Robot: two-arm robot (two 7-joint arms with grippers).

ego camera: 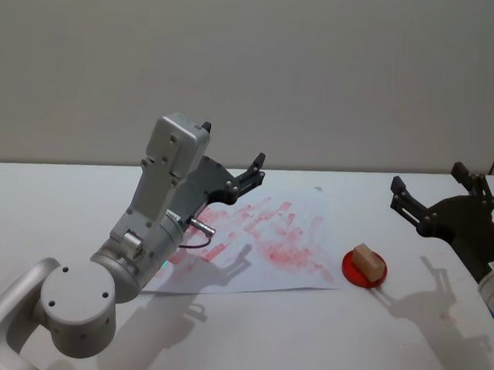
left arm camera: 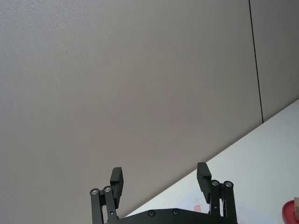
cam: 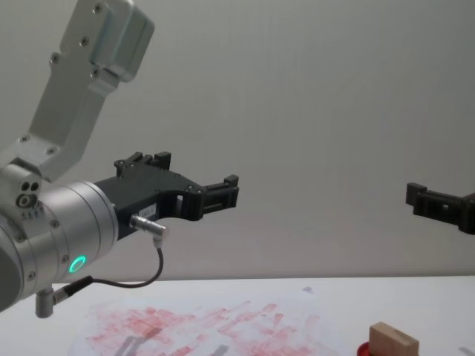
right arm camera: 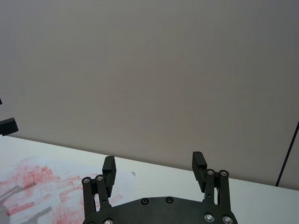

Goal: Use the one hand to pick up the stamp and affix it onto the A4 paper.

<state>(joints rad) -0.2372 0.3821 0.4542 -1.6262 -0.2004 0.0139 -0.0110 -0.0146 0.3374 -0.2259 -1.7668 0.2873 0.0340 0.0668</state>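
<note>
Left arm [ego camera: 145, 229]: mine, closest thing to the head camera, reaches forward over the left part of the paper [ego camera: 269, 236].
Left gripper [ego camera: 246, 178]: up in the air above the paper's far side, not touching it; fingers [left arm camera: 117, 176] spread wide, nothing between them.
Paper: white sheet flat on the table [ego camera: 305, 337], covered in smudgy red prints; shadow of my left arm falls across it.
Stamp [ego camera: 366, 259]: small tan wood block, just off the paper's right edge, sitting on the ink pad [ego camera: 350, 272], a bit tilted; no gripper touches it.
Ink pad: flat red disc on the table, near the paper's near-right corner; can't tell if it touches the sheet.
Right gripper [ego camera: 429, 185]: raised off the table, well to the right of the paper, past the pad; fingers [right arm camera: 109, 165] spread apart, empty.
Wall [cam: 334, 111]: plain grey, behind the paper's far edge.
</note>
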